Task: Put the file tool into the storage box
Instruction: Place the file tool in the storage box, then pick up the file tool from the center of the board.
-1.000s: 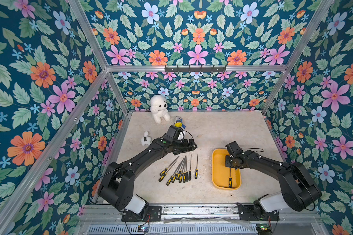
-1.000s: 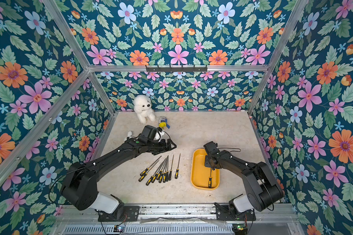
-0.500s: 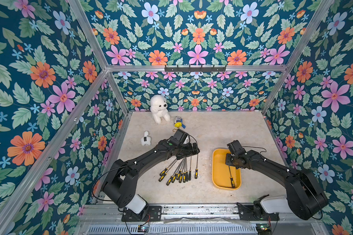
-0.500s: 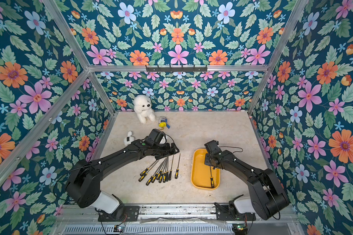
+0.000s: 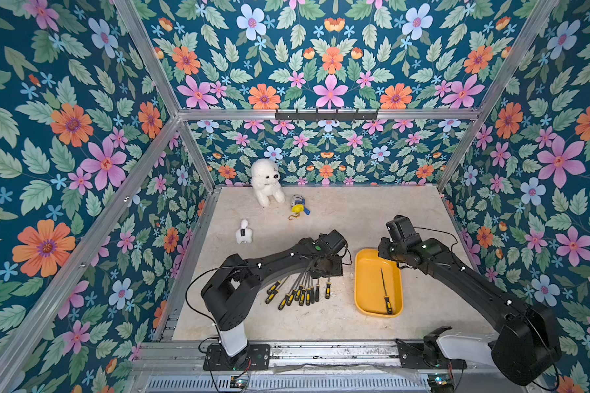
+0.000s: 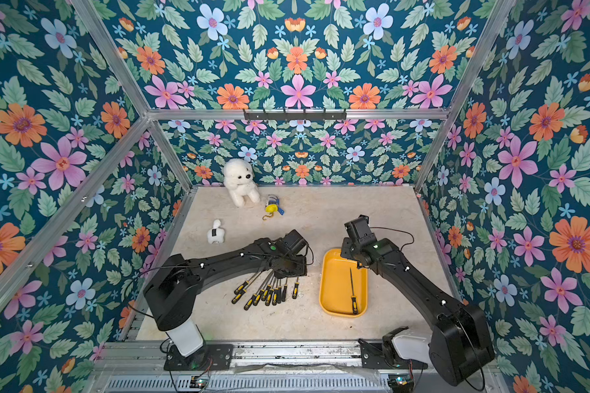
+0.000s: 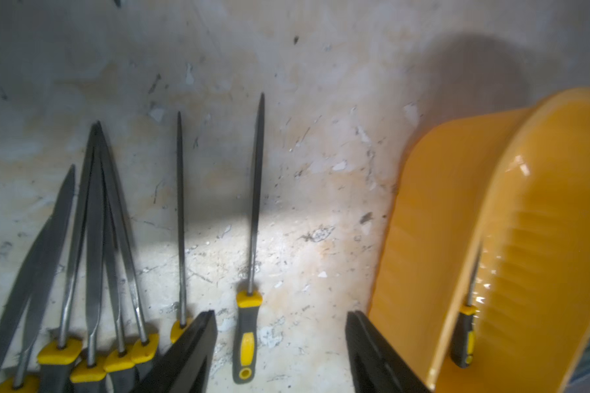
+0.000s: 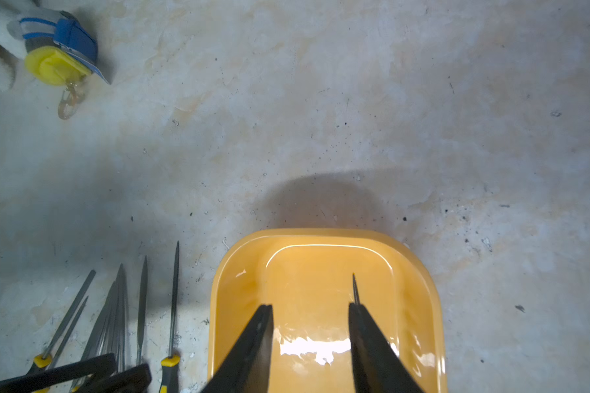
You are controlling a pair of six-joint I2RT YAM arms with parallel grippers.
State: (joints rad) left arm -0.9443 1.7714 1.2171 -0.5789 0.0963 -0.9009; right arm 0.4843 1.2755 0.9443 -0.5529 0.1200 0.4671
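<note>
File tool (image 5: 385, 289), one, lies in one storage box (image 5: 366, 282).

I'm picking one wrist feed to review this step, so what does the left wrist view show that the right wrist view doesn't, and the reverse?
Only the left wrist view: the full handle of the file nearest the box, lying between the jaws of the open left gripper, and the handle of the file in the box. Only the right wrist view: the open right gripper over the storage box, that file's tip, and a yellow-blue keychain toy. Both: the storage box, the file inside it, the fanned loose files.
</note>
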